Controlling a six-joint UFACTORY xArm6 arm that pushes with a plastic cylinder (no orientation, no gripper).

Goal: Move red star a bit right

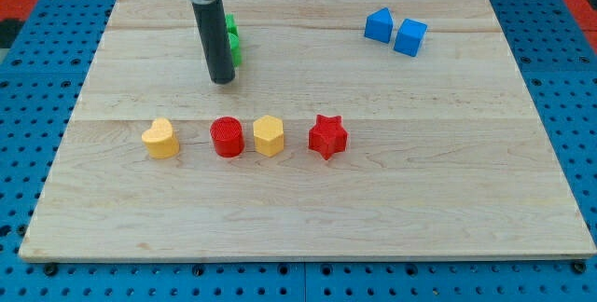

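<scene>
My tip (222,80) rests on the wooden counter (448,199) toward the view's top left, just beside a green block (232,39) that the rod partly hides, so its shape cannot be told. The end effector is this bare rod and holds nothing. The red star (327,136) lies at the right end of a row across the counter's middle, well apart from my tip: yellow heart (161,138), red cylinder (227,137), yellow hexagon (268,135), then the star. Two blue blocks (395,31) sit touching near the view's top right
</scene>
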